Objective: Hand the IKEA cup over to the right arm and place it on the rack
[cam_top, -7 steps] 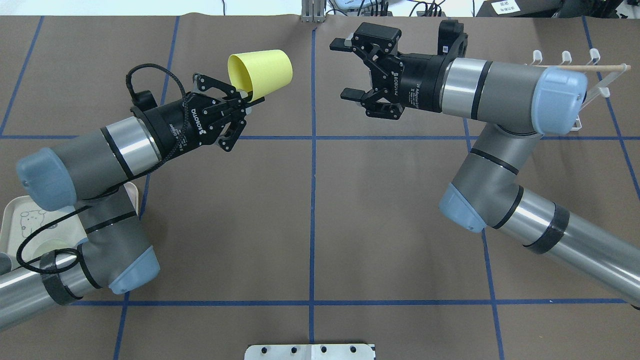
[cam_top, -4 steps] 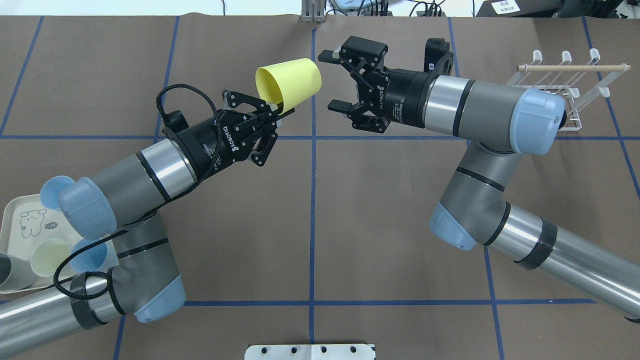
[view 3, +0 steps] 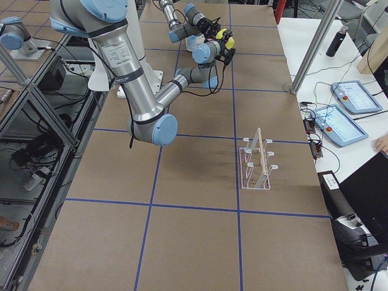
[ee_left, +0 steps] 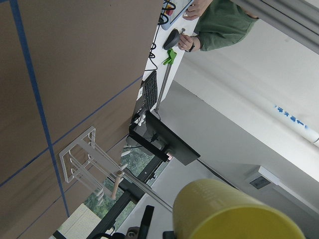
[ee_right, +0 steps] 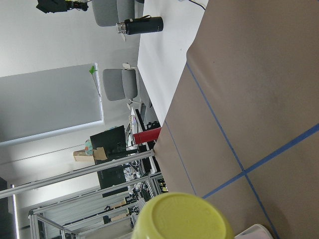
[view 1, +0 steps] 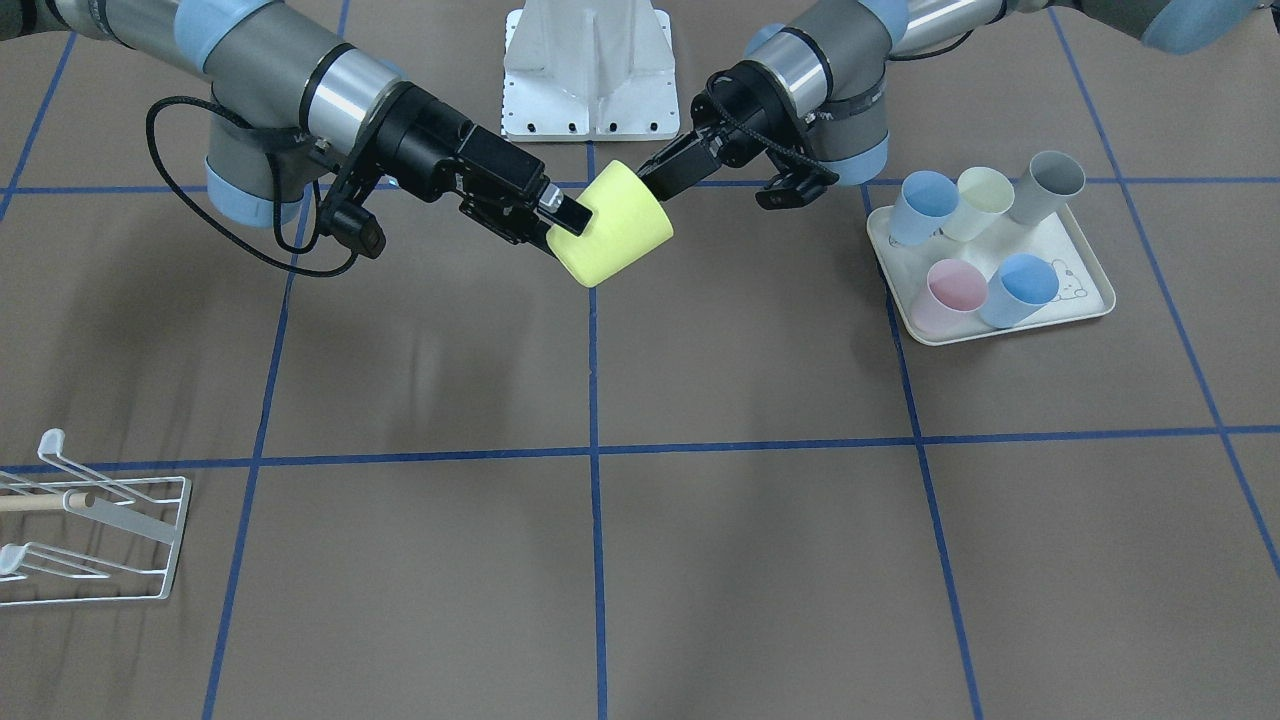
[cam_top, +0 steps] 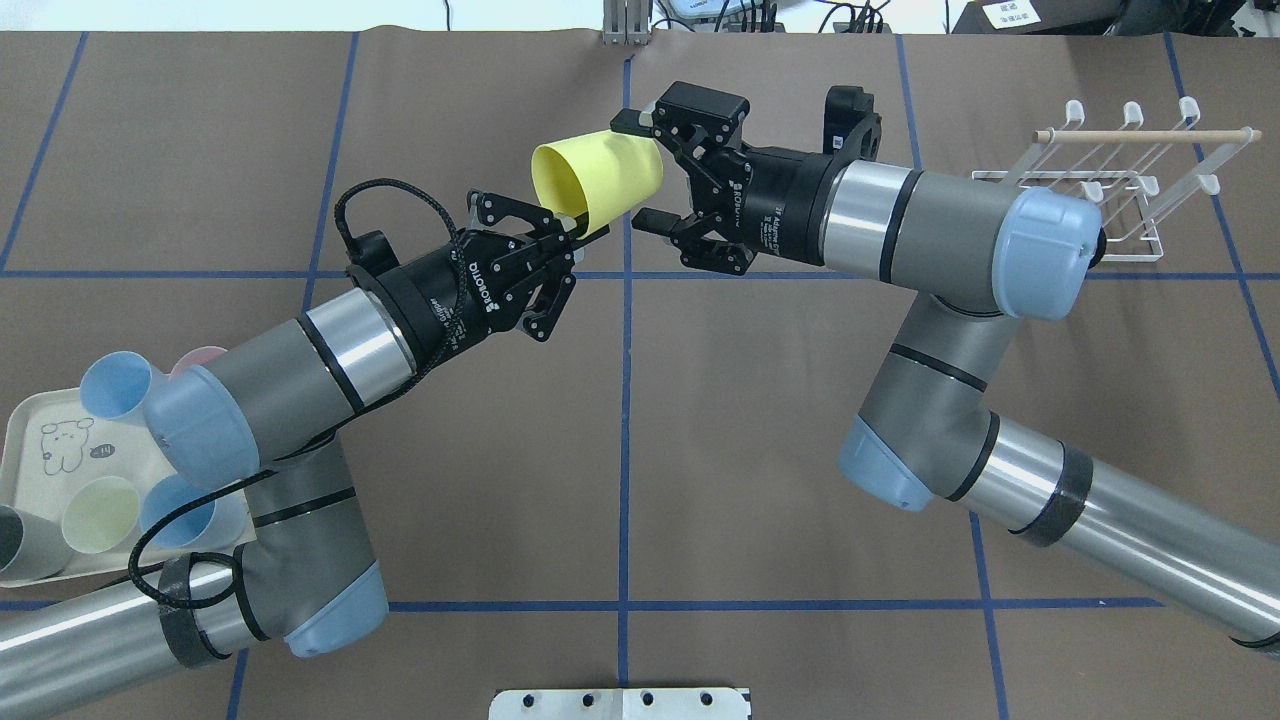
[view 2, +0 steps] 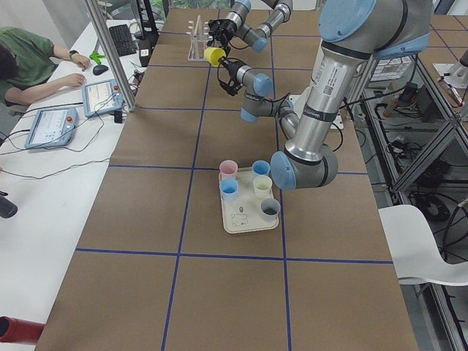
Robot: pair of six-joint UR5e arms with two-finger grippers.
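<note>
At the far left of the overhead view, one cream tray (cam_top: pixel 35 480) sits on the table (cam_top: pixel 760 450). It carries five spare cups (view 1: pixel 950 295): two blue, one pink, one pale green and one grey.

Moving right, the left gripper (cam_top: pixel 572 222) is clenched on the mouth rim of the single yellow IKEA cup (cam_top: pixel 600 178), holding it in the air over the middle of the table. The cup lies on its side, its long axis running nearly straight from one gripper to the other. The open mouth faces the left gripper and the closed base faces the right one.

Next comes the right gripper (cam_top: pixel 642 170), released and spread wide. One finger passes on each side of the cup's base end, and we cannot tell whether either touches the wall. We judge that the handover turns on this: the base already sits between those fingers, so they need only close across the axis.

Farthest right, well apart from the cup, stands the one white wire rack (cam_top: pixel 1120 190) with its single dowel (cam_top: pixel 1140 134). The right arm is the nearer of the two to it.
</note>
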